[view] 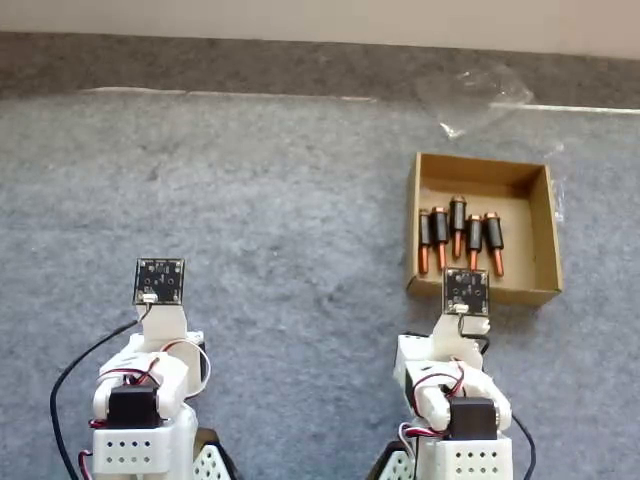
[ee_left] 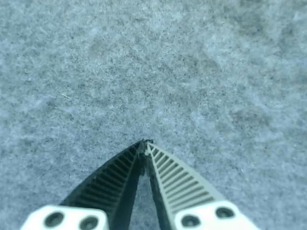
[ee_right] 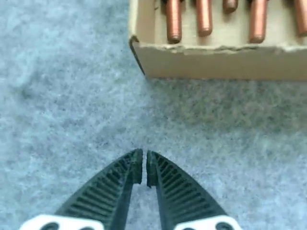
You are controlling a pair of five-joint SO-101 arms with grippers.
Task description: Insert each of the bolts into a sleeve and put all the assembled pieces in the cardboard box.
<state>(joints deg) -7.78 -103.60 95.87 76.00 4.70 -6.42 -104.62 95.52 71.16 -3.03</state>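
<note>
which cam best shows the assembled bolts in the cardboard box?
High view: all five assembled bolts lie side by side in the cardboard box, sleeves included. Right wrist view catches their copper ends past the box's near wall. Left wrist view faces carpet.

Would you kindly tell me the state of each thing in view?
left gripper: shut, empty.
right gripper: shut, empty.
assembled pieces: five, bolts in sleeves, lying side by side.
cardboard box: open-topped, holding all five.
plastic bag: crumpled, apparently empty.
</note>
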